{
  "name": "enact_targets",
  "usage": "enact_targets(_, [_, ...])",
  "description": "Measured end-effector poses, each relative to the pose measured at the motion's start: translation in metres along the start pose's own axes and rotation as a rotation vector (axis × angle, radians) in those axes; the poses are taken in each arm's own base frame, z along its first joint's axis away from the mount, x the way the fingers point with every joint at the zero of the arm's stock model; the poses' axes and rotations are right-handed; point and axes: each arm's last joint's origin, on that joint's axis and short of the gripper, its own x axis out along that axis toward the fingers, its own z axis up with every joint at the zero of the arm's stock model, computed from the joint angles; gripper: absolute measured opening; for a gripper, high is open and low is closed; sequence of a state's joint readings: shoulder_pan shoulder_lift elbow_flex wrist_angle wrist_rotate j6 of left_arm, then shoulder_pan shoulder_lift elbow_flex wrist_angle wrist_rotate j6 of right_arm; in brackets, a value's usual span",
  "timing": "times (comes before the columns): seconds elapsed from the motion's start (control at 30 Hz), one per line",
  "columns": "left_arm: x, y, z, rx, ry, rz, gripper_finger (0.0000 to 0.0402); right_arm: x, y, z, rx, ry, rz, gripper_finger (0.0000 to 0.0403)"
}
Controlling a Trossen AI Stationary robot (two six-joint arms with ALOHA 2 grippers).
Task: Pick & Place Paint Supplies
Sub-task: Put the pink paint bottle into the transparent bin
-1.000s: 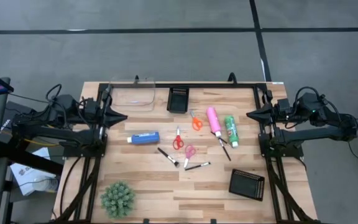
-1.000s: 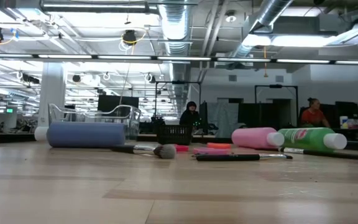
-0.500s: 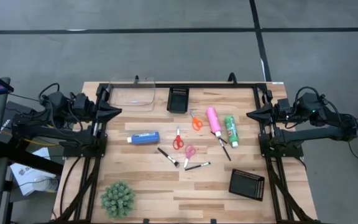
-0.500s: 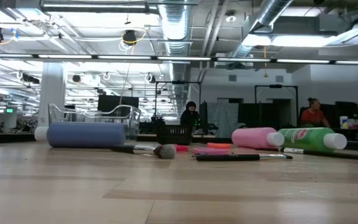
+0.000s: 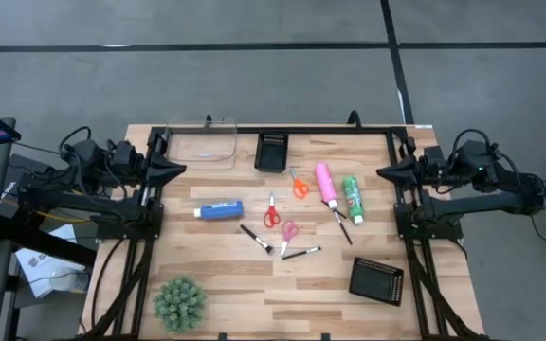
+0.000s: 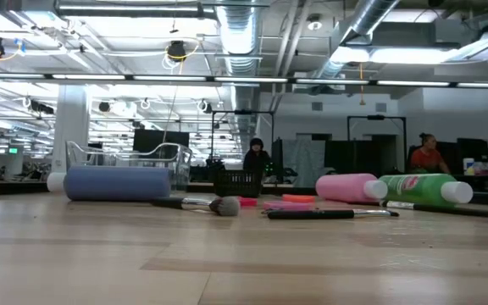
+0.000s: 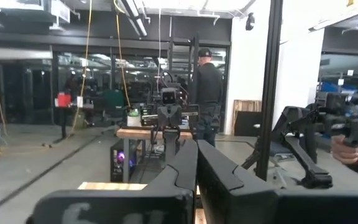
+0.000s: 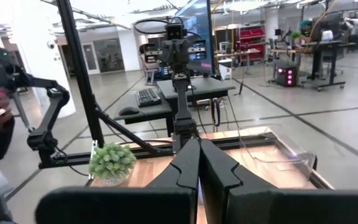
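Near the front-left corner of the surface (image 5: 207, 275) a spiky green plant (image 5: 179, 302) is seen; a black mesh tray (image 5: 376, 280) is seen toward the front-right corner. At mid-surface two dark-handled brushes (image 5: 256, 238) and pink-handled scissors (image 5: 288, 233) are found close together, with a third brush (image 5: 343, 228) to their right. Behind them the blue bottle (image 5: 220, 210) and red-handled scissors (image 5: 270, 212) are laid flat. Farther back the orange-handled scissors (image 5: 299, 184), pink bottle (image 5: 326, 184) and green bottle (image 5: 352, 199) are laid side by side. At the rear edge a clear bin (image 5: 203, 142) and a second black tray (image 5: 271, 152) are placed. The left hand (image 5: 180, 167) is held at the left edge, fingers together and empty; the right hand (image 5: 384, 171) is held at the right edge, likewise closed and empty.
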State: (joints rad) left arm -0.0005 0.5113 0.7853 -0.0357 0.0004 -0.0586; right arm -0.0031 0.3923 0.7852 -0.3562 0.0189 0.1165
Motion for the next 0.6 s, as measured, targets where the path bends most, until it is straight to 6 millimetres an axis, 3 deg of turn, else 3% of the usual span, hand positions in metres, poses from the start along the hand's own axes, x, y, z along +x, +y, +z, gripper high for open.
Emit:
enact_targets(0.33, [0.013,0.003,-0.014,-0.075,0.108,0.088,0.0016,0.008,-0.004,-0.015,0.059,0.144,-0.098,0.0012])
enact_targets(0.47, [0.025,0.005,-0.023,-0.063,0.16,0.132,0.0063,0.019,-0.009,-0.023,0.03,0.219,-0.253,0.0052])
enact_targets(0.6, [0.038,0.006,-0.034,-0.03,0.221,0.15,0.0136,0.038,-0.01,-0.028,-0.031,0.271,-0.31,0.0109])
